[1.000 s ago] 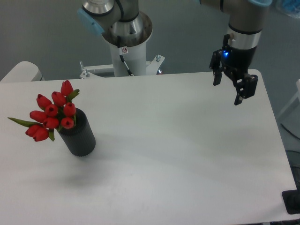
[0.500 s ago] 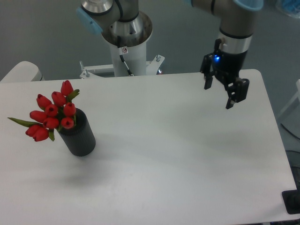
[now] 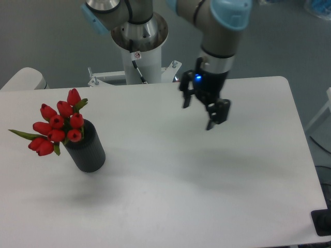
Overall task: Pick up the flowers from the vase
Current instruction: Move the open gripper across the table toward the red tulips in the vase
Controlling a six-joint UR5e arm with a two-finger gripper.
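Camera view: flowers (image 3: 58,124) stand in the vase (image 3: 87,147) at left on the surface (image 3: 207,181), buds leaning up and left. Claw (image 3: 198,112), spread and empty, hangs well apart, right of centre, far side.

Left of frame: the vase (image 3: 87,149) stands upright on the white table (image 3: 207,196), holding the flowers (image 3: 58,124), whose red buds lean toward the upper left. Upper centre: the tool (image 3: 199,113) hangs above the table, fingers spread and empty, well apart from the vase.
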